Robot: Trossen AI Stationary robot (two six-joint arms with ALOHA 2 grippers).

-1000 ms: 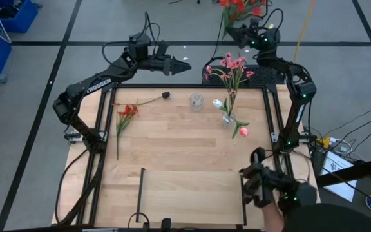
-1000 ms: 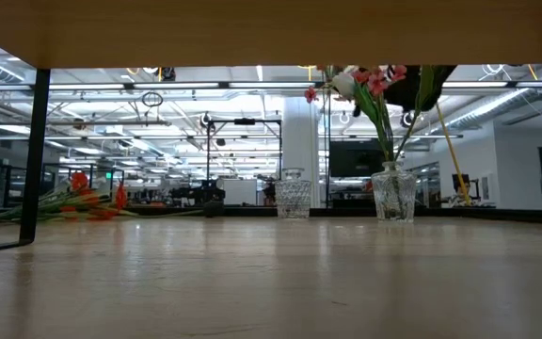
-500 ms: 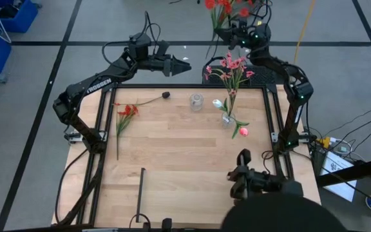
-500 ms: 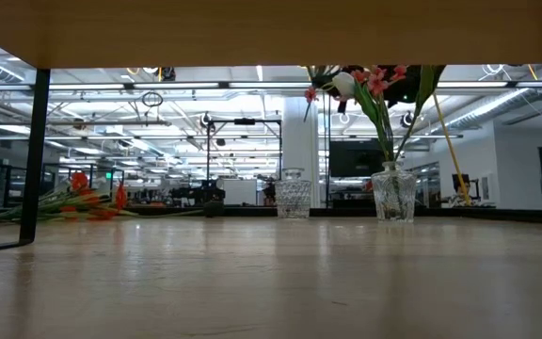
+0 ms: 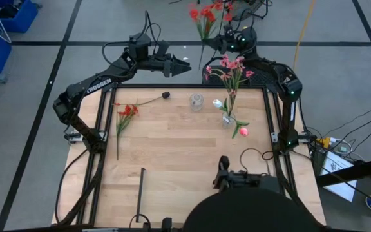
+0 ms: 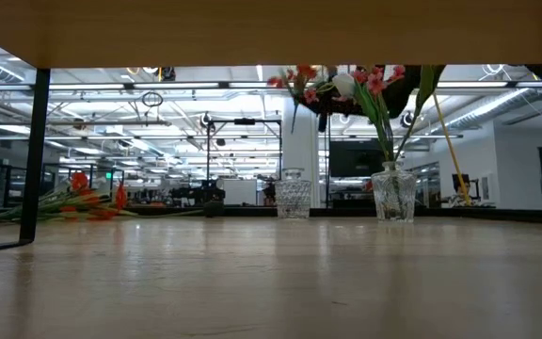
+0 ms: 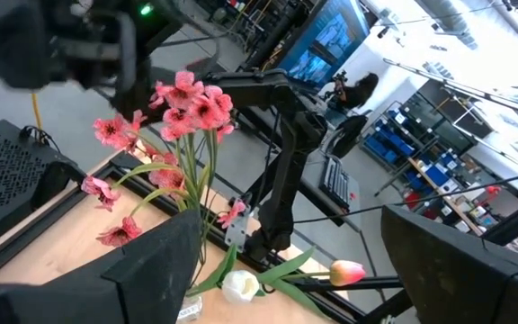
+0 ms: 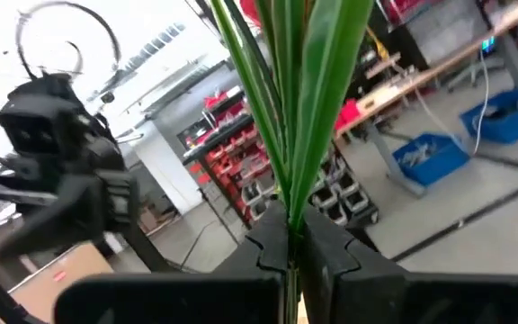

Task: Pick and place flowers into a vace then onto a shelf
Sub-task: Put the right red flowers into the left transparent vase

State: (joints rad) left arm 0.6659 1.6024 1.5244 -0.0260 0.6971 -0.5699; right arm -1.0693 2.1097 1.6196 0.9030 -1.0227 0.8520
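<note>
My right gripper hangs above the table's far edge, shut on a red blossom spray, which also shows in the low view. A glass vase stands on the table with pink sprays, a white tulip and a pink-red tulip in it. More red flowers lie flat near the table's left side. My left gripper waits open over the far edge, left of the vase. The shelf sits at the near edge. My right gripper pinches the red spray's green stalks and a long leaf together between its two fingers. The spray is lifted clear of the table. Its red blossoms stand out past the far edge, up and to the left of the gripper.
A small empty glass vase stands left of the filled one. A small black object lies near the far left. The shelf's black rails stand at its short sides. A person's dark head leans over the near edge.
My right gripper has carried the red spray toward the table's left along the far edge, so the blossoms now hang left of the vase's pink sprays. The person at the near edge has moved left as well.
</note>
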